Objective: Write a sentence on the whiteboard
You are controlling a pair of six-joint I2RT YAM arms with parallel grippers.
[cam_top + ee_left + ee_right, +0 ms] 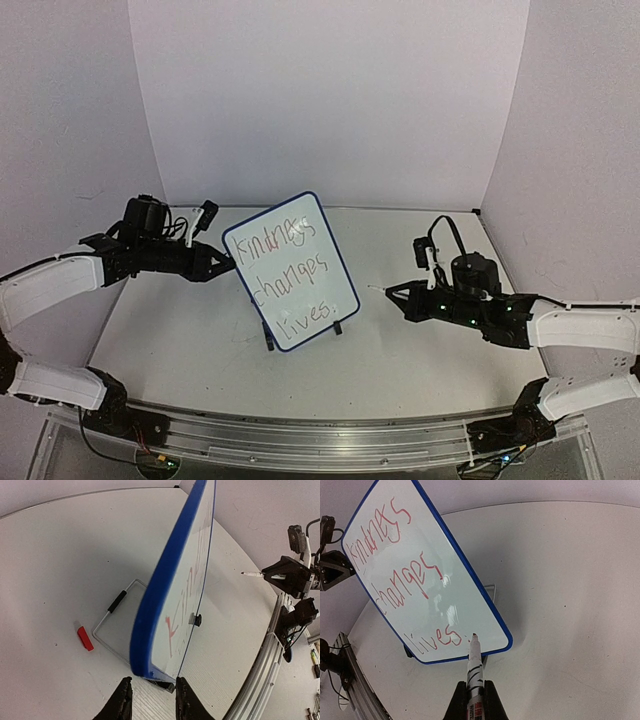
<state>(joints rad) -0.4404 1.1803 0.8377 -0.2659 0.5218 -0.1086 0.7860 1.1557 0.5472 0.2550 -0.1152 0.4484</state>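
— What is the table [420, 350] like?
— Pale, off-white, with a straight far edge against the light walls.

— What stands on it?
— The whiteboard [290, 270], propped upright on its feet and a wire stand [111, 630] behind.

— Anything else?
— A small red cap [84, 638] lies flat just beside that stand, apart from it.

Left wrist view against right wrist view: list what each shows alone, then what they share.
Only the left wrist view shows the red cap lying on the table, behind the board. Only the right wrist view shows all three lines of the sentence. Both show the whiteboard and the marker in the right gripper.
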